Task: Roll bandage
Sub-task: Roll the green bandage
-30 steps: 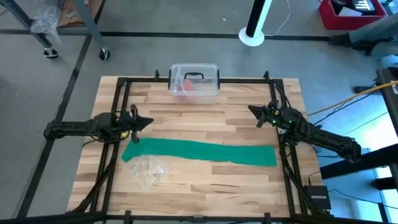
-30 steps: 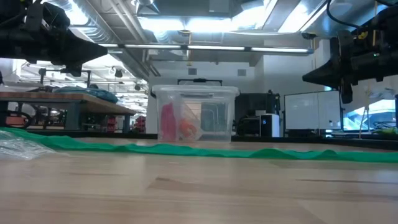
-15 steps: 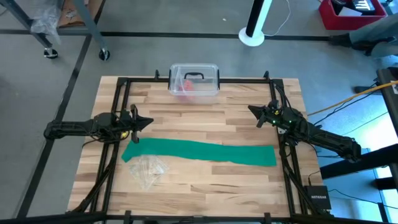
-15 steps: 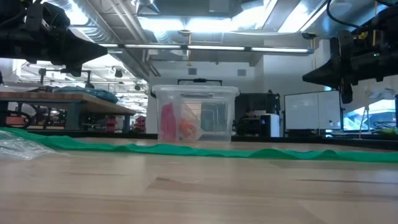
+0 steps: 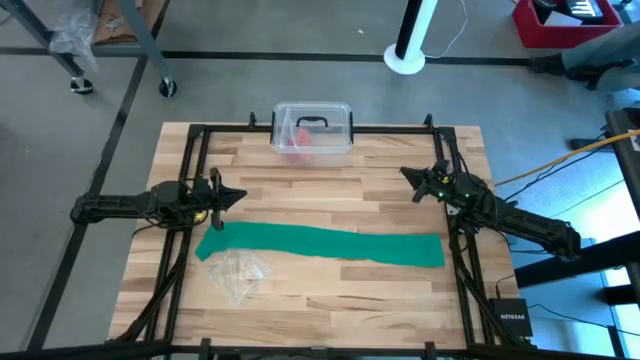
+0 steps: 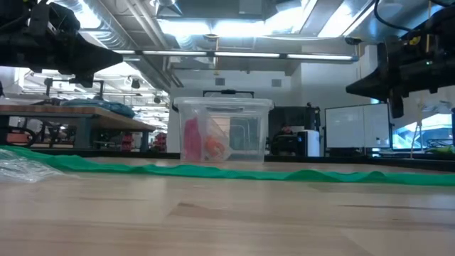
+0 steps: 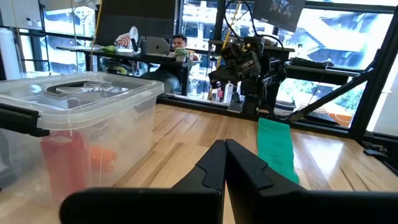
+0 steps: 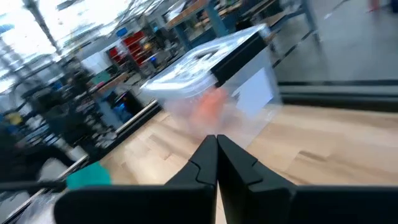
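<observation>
Green cloth is what you see stretched flat across the near half of the wooden table (image 5: 330, 290): the bandage (image 5: 320, 243) lies unrolled, running from the left arm's side to the right arm's side, with one end just beside the left gripper and the other ending below the right gripper. Neither gripper touches it.

Your left gripper (image 5: 238, 195) hangs above the table at its left edge, pointing inward, with its fingers (image 7: 245, 171) pressed together and nothing between them. Your right gripper (image 5: 405, 175) sits at the right side, also off the surface, angled toward the far middle of the table; its fingers (image 8: 233, 163) meet at the tips and hold nothing.

At the far edge, centred, you have a clear plastic box (image 5: 312, 129) with a black handle, its lid on, and something red and orange inside. A crumpled clear wrapper (image 5: 237, 271) lies on the wood near the bandage's left end, on the side closest to you. In the left wrist view, a person (image 7: 180, 43) sits at a desk in the room beyond the table.
</observation>
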You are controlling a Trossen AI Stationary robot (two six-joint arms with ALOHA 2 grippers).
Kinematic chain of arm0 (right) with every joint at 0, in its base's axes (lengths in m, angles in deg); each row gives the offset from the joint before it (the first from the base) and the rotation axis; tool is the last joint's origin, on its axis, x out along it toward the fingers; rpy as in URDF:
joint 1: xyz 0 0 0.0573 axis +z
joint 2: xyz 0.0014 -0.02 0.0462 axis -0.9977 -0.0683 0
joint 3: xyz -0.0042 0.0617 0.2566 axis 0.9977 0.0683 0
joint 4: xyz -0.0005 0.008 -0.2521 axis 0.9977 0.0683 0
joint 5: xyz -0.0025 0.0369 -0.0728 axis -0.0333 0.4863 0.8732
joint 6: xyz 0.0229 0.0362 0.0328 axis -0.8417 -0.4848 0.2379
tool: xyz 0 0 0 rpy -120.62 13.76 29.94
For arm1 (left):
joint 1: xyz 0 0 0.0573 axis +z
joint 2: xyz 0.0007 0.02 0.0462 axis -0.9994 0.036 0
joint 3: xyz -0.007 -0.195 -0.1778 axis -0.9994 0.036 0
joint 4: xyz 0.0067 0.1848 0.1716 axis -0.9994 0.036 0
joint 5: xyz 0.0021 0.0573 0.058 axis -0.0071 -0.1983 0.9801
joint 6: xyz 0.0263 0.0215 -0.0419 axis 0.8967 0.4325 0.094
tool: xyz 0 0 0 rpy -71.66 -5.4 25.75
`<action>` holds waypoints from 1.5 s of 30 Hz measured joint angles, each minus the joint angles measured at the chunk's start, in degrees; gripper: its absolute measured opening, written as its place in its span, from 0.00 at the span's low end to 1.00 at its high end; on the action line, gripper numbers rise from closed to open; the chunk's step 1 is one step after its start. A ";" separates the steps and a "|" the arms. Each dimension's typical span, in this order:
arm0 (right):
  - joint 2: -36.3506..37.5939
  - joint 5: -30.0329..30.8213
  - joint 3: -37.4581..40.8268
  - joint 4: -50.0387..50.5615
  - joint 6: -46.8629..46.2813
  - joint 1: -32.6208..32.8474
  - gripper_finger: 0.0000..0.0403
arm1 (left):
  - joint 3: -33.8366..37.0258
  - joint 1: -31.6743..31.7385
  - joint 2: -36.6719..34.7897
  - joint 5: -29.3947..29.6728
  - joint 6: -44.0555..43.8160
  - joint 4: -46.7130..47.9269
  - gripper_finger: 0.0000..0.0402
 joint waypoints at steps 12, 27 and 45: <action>-0.02 5.00 0.13 -5.48 8.95 0.04 0.02 | 0.01 0.03 0.06 0.07 3.24 -10.52 0.00; -16.51 -14.35 -33.40 19.96 16.64 0.07 0.02 | -8.58 0.37 12.42 0.09 22.97 -23.14 0.00; -45.45 -7.56 -60.87 59.27 -4.44 23.96 0.02 | -31.64 -0.05 51.04 -0.25 32.97 -18.18 0.00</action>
